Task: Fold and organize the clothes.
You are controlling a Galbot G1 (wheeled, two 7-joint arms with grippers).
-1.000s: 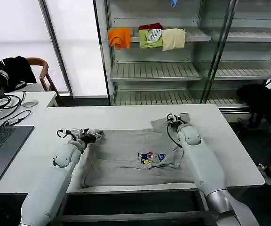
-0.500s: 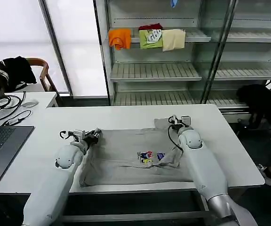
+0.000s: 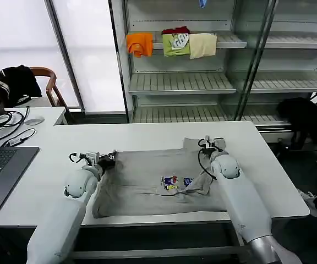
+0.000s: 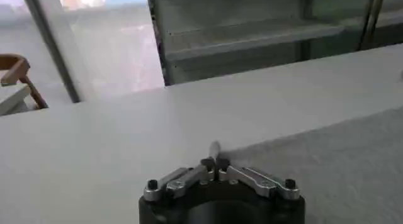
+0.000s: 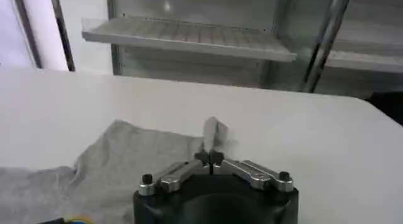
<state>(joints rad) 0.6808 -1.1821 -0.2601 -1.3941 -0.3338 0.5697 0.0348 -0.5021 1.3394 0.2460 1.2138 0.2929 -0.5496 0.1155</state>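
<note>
White table (image 3: 147,135) bearing the light grey T-shirt (image 3: 147,187), spread with its print upward near the front edge; left gripper (image 3: 108,158) clenched on its far left corner, right gripper (image 3: 213,144) clenched on its far right corner.

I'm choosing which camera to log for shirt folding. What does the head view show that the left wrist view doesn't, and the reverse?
Head view alone: the T-shirt's chest print, the right claw at its far right corner, folded garments on the shelf, a laptop. Left wrist view alone: the left claw's fingers pressed together close up. Both: the white table, grey fabric and the left claw at the shirt's far left corner.
</note>
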